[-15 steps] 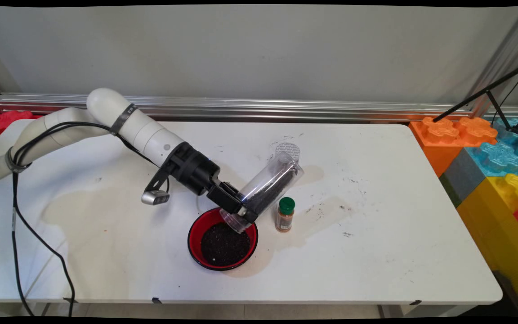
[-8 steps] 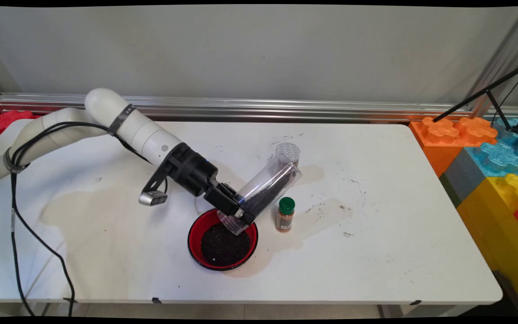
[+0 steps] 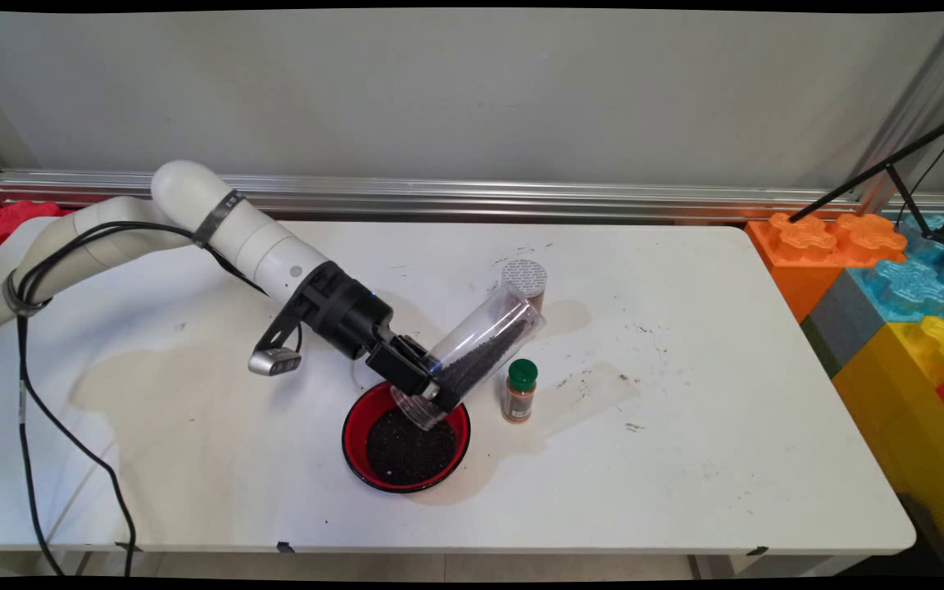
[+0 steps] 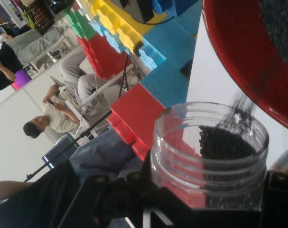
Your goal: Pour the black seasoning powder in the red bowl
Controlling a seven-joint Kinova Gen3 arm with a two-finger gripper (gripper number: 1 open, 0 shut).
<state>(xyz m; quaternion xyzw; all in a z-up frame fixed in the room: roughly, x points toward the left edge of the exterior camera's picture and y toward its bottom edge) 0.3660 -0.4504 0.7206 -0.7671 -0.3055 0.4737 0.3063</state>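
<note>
My gripper is shut on a clear plastic jar near its open mouth. The jar is tilted, mouth down to the lower left, over a red bowl that holds black grains. More black grains lie inside the jar, and in the hand view they spill from the jar mouth toward the bowl's red rim. A small spice bottle with a green cap stands just right of the bowl. A second container with a silver foil top stands behind the jar's raised end.
Large toy bricks in orange, blue and yellow are stacked at the table's right end. A black tripod leg crosses above them. Dark specks are scattered on the table right of the spice bottle. Black cables hang at the left.
The gripper and the jar have shifted slightly left and the jar has tipped further down. Fewer grains fill the jar than a second ago.
</note>
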